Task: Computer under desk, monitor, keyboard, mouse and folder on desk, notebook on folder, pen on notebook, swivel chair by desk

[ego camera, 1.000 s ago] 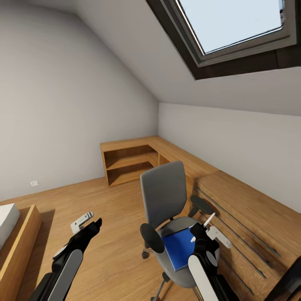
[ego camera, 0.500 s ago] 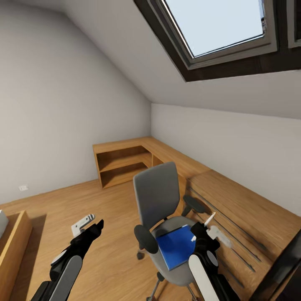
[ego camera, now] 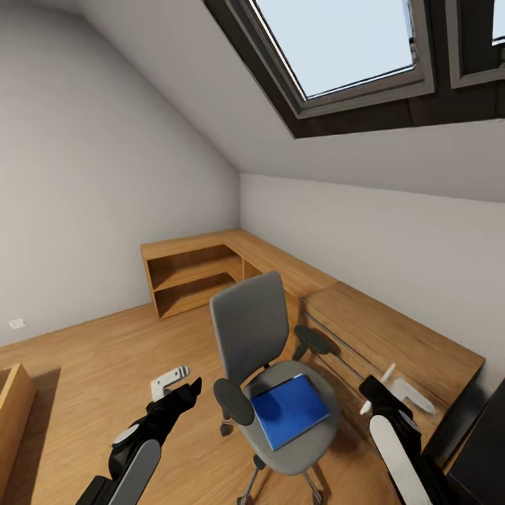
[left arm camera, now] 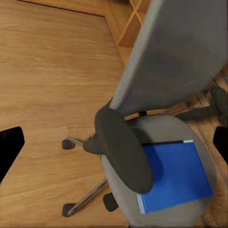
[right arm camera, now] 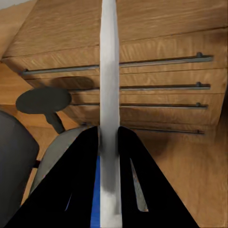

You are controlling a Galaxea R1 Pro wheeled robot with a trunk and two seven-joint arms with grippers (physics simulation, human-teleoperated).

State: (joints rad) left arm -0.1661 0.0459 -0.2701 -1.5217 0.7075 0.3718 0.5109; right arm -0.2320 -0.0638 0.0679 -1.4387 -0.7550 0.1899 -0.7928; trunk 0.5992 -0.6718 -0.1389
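Note:
The grey swivel chair (ego camera: 254,331) stands on the wood floor in front of the chest of drawers. A blue folder (ego camera: 290,409) lies flat on its seat, also visible as the folder (left arm camera: 175,176) in the left wrist view. My right gripper (ego camera: 379,394) is shut on a white pen (ego camera: 387,371), right of the seat by the drawers. In the right wrist view the pen (right arm camera: 109,90) stands between the black fingers (right arm camera: 83,156). My left gripper (ego camera: 189,389) hangs open just left of the chair's armrest (left arm camera: 124,154).
Drawer fronts with long bar handles (right arm camera: 156,61) face the chair. A low corner shelf unit (ego camera: 191,272) runs along the far walls. A dark object (ego camera: 484,449) cuts in at the bottom right. A wooden edge (ego camera: 12,414) sits at the far left. Skylight (ego camera: 337,42) overhead.
The camera has swung, sliding the room left in the picture. My right gripper with the pen has left the folder's edge for the drawer side; my left gripper is nearer the armrest.

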